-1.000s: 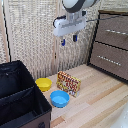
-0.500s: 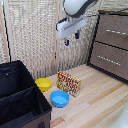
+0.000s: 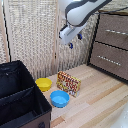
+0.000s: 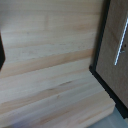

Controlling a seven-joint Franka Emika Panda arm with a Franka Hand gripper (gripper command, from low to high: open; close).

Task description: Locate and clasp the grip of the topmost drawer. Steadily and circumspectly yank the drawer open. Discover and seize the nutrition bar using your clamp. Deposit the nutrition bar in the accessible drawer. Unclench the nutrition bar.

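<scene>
Swinging a little toward the exterior view's right over the past second, the white robot arm (image 3: 80, 12) carries its pincer (image 3: 73, 42) high in the air, closer to the dark cabinet (image 3: 95, 47) but not yet at it. None of the task appears done: the topmost drawer (image 3: 114, 30) sits flush and closed, its thin silvery handle (image 3: 116, 32) untouched, so reaching, pulling, fetching and depositing all remain. The nutrition bar (image 3: 68, 83) stands propped on the wooden table (image 3: 100, 100), just beside the blue bowl (image 3: 59, 98) and near the yellow bowl (image 3: 43, 84). The pincer holds and touches nothing; its bluish tips are parted wide. The wrist view shows bare planks, a drawer front (image 4: 114, 50) and a handle (image 4: 120, 45).
</scene>
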